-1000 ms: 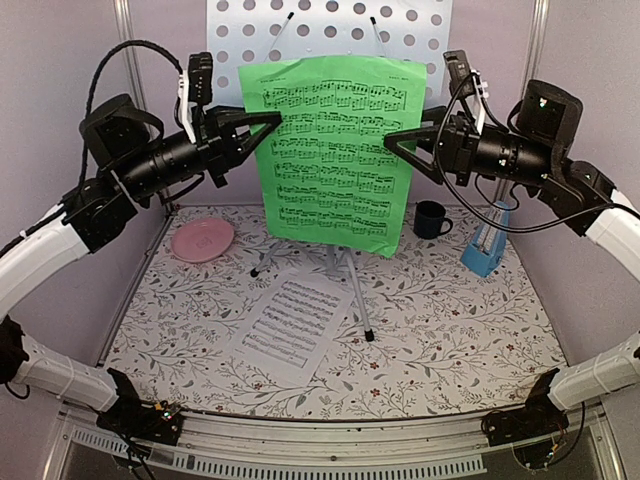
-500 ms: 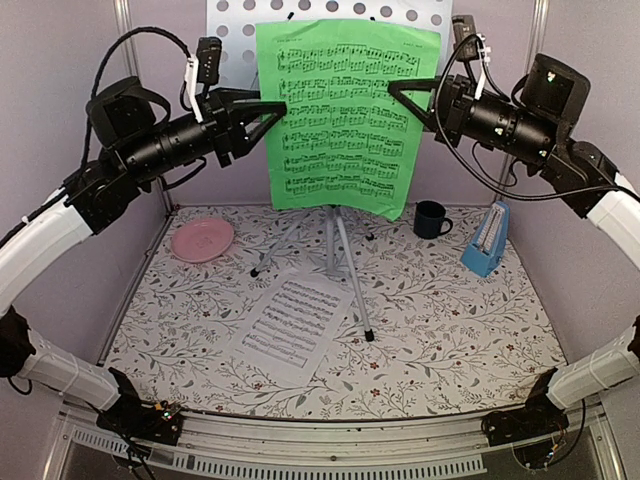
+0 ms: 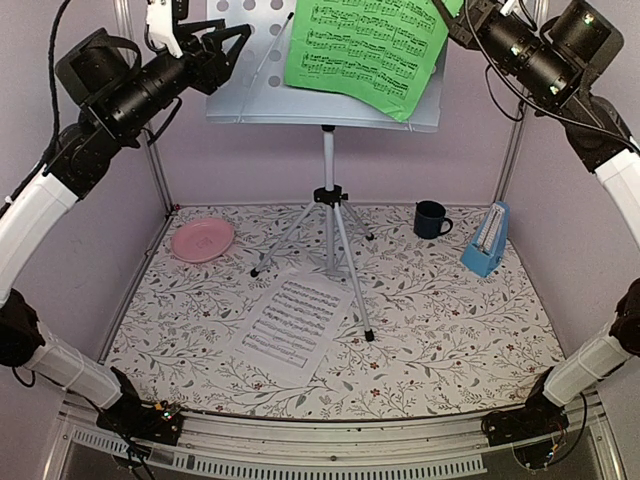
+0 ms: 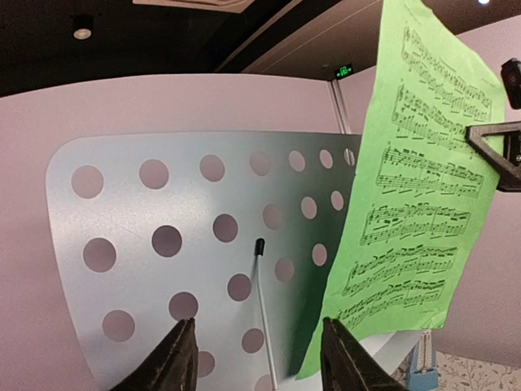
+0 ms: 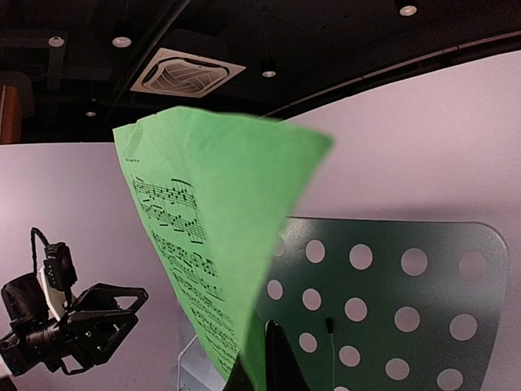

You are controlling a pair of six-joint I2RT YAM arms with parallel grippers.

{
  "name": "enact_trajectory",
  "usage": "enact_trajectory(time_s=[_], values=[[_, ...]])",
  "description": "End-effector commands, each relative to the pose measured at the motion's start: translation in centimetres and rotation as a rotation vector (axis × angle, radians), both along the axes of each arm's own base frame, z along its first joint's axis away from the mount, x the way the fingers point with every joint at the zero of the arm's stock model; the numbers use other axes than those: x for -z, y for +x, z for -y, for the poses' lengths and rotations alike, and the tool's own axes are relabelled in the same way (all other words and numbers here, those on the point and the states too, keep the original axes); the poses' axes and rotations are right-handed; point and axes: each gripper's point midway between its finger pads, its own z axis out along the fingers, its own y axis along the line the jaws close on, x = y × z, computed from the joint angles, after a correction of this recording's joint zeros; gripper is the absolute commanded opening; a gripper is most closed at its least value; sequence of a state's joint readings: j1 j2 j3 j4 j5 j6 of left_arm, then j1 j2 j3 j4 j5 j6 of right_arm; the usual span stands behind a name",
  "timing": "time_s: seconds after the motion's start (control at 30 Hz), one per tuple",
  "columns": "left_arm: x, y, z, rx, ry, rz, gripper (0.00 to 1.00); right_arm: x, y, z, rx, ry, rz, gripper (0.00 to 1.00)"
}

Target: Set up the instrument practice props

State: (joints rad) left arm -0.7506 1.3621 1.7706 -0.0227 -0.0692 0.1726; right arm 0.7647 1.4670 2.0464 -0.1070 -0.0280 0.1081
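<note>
The pale grey perforated music stand (image 3: 250,75) rises on its silver tripod (image 3: 328,230) at the back centre. A green sheet-music page (image 3: 370,50) hangs tilted in front of the stand's right half, and my right gripper (image 3: 450,18) is shut on its right edge. The right wrist view shows the green page (image 5: 212,236) pinched in the shut jaws (image 5: 264,358). My left gripper (image 3: 228,55) is open at the stand's left edge, holding nothing, its fingertips (image 4: 175,358) apart before the stand's desk (image 4: 179,236). A white page (image 3: 290,322) lies flat on the table. The light-blue metronome (image 3: 487,240) stands at the right.
A dark blue mug (image 3: 431,219) stands left of the metronome at the back right. A pink plate (image 3: 202,240) lies at the back left. The tripod's legs spread over the middle of the floral tabletop (image 3: 450,340). A thin wire page-holder (image 4: 264,309) rests against the stand's desk.
Both arms have risen. My left gripper let go of the green page's left edge and opened. My right gripper shut on its right edge and carried it up over the stand.
</note>
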Motion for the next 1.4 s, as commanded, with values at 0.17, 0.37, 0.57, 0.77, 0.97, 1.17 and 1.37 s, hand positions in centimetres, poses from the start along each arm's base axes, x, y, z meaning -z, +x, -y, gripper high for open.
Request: enact_trajectory(time_s=[0.17,0.37,0.57,0.77,0.97,1.17,1.37], values=[[1.8,4.8,2.4,-0.087,0.114,-0.052,0.52,0.1,3.1,0.1,0.131,-0.01,-0.005,0.0],[2.3,6.2,2.5,-0.145,0.122,-0.058,0.46,0.3,3.9,-0.1,0.162,-0.016,0.008,0.0],[2.4,7.1,2.4,-0.185,0.129,-0.065,0.35,0.3,4.5,-0.3,0.184,-0.01,0.019,0.0],[2.7,7.9,2.4,-0.225,0.151,-0.073,0.25,0.1,4.6,-0.2,0.213,-0.031,0.051,0.0],[3.3,8.4,2.7,-0.234,0.171,-0.088,0.28,0.1,4.8,-0.2,0.226,-0.034,0.055,0.0],[3.3,8.3,3.0,-0.232,0.172,-0.077,0.09,0.2,5.0,-0.2,0.235,-0.035,0.058,0.0],[2.3,7.0,3.0,-0.187,0.104,-0.034,0.0,0.5,5.4,-0.5,0.244,-0.038,0.057,0.0]])
